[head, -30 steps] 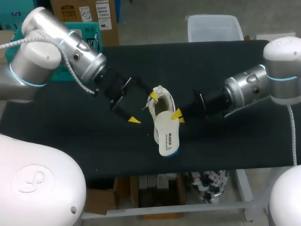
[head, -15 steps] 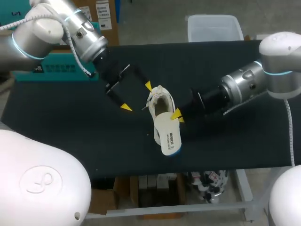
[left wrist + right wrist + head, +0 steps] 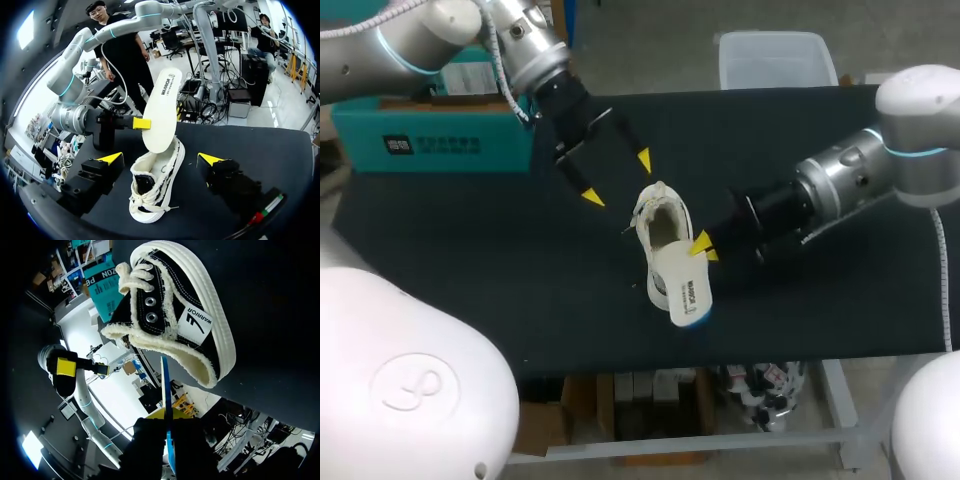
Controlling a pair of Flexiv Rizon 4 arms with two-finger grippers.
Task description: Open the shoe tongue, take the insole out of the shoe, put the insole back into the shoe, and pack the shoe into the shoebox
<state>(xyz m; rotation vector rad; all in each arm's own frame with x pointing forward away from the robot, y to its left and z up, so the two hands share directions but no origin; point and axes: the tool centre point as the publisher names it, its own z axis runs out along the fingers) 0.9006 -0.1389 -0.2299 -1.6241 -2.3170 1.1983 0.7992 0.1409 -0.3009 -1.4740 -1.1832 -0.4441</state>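
Note:
A black canvas shoe with a white sole (image 3: 658, 222) lies mid-table, its opening facing up. The white insole (image 3: 683, 288) sticks out of the heel end, slanting up with its lower end at the shoe's opening. My right gripper (image 3: 702, 246) is shut on the insole's edge beside the shoe. In the right wrist view the insole (image 3: 166, 382) shows edge-on between my fingers (image 3: 167, 421), with the shoe (image 3: 172, 315) just ahead. My left gripper (image 3: 617, 178) hangs open behind and left of the shoe, holding nothing. From the left wrist the shoe (image 3: 152, 187) and insole (image 3: 162, 107) lie ahead of the open gripper (image 3: 160, 159).
The teal shoebox (image 3: 430, 135) stands at the table's back left, behind my left arm. The black tabletop (image 3: 500, 280) is bare to the left and in front of the shoe.
My left arm has drawn back and up from the shoe toward the far left, its gripper still open. The right gripper has tilted the insole slightly further out of the shoe.

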